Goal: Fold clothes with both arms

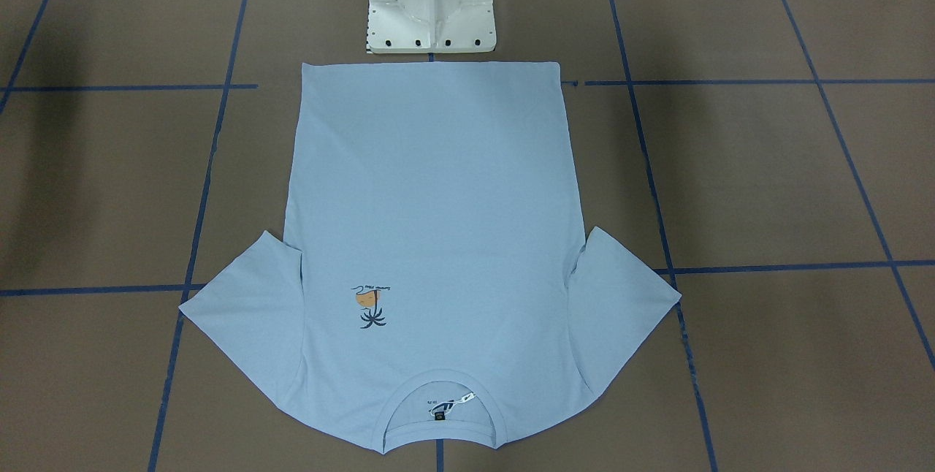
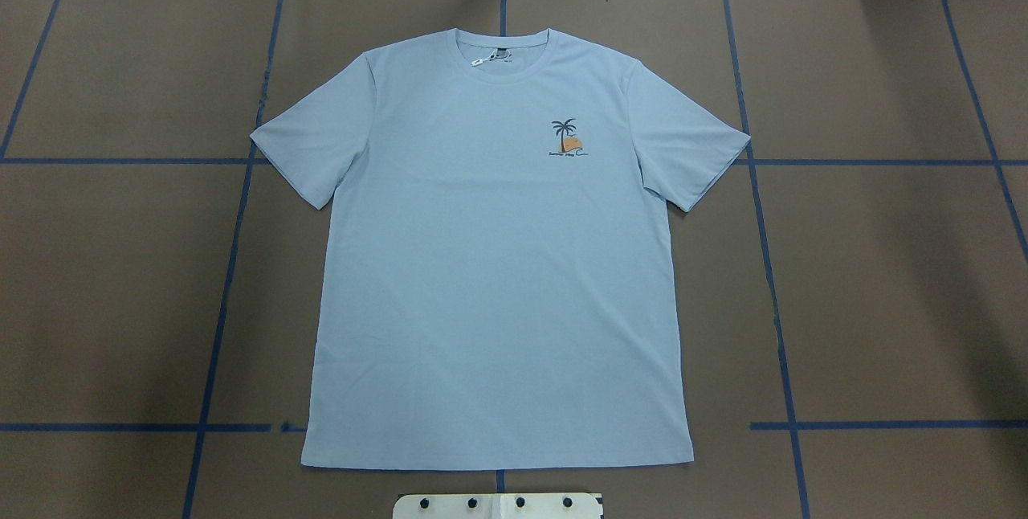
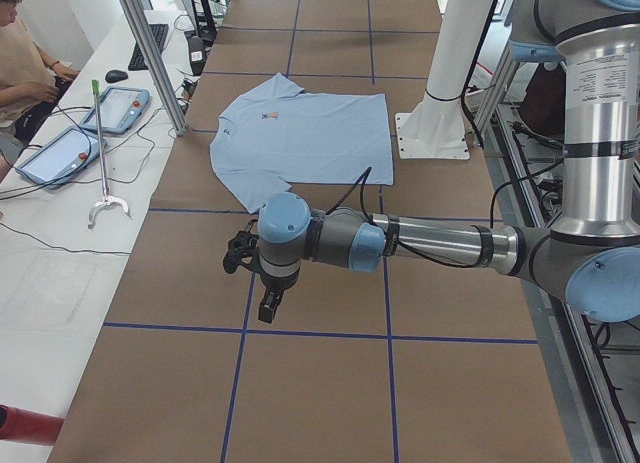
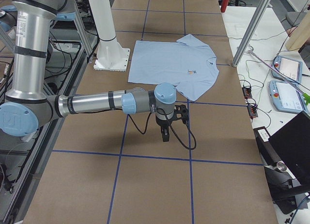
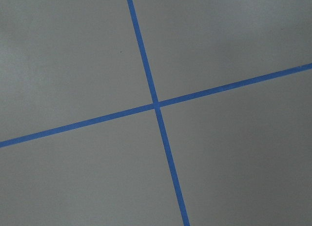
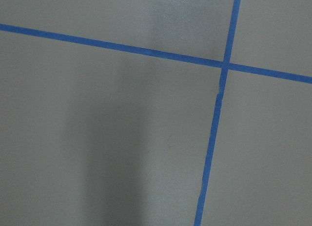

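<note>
Brown table (image 1: 767,180), blue tape grid (image 5: 156,105); teach pendant (image 3: 117,110), seated person (image 3: 20,53).

Table (image 2: 883,262): brown paper cover, blue tape grid (image 5: 157,105). White side table (image 3: 50,283): keyboard (image 3: 157,43). Aluminium frame post (image 3: 150,53).

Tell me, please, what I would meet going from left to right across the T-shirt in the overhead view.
On the light blue T-shirt: sleeve on the view's left → white neck tag → palm print → sleeve on the view's right.
</note>
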Tool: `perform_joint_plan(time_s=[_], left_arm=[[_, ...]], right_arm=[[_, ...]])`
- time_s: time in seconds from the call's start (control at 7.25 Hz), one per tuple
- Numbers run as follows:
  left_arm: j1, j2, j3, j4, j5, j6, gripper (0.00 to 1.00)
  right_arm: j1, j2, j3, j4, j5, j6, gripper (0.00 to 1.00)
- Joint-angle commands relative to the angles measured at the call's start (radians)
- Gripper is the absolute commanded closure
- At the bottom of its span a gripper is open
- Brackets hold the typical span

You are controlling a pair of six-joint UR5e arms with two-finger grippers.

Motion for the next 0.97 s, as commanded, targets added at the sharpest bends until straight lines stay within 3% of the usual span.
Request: perform_joint_plan(time_s=[0.0, 0.41, 0.55, 0.83], left_arm=[[0.0, 0.001, -0.016, -0.002, -0.001, -0.001, 0.0], [0.0, 0.001, -0.022, -0.009, 0.001, -0.005, 0.0], [0.002, -0.001, -0.024, -0.012, 0.001, -0.008, 0.0], [0.003, -0.001, -0.027, -0.014, -0.002, -0.004, 0.0]], right_arm=[[-0.001, -0.018, 0.0, 0.009, -0.001, 0.0, 0.0], [-0.002, -0.029, 0.002, 0.02, 0.041, 0.015, 0.0], [-0.019, -0.029, -0.004, 0.105, 0.068, 0.027, 0.0], [-0.069, 0.016, -0.053, 0.286, 0.052, 0.267, 0.0]])
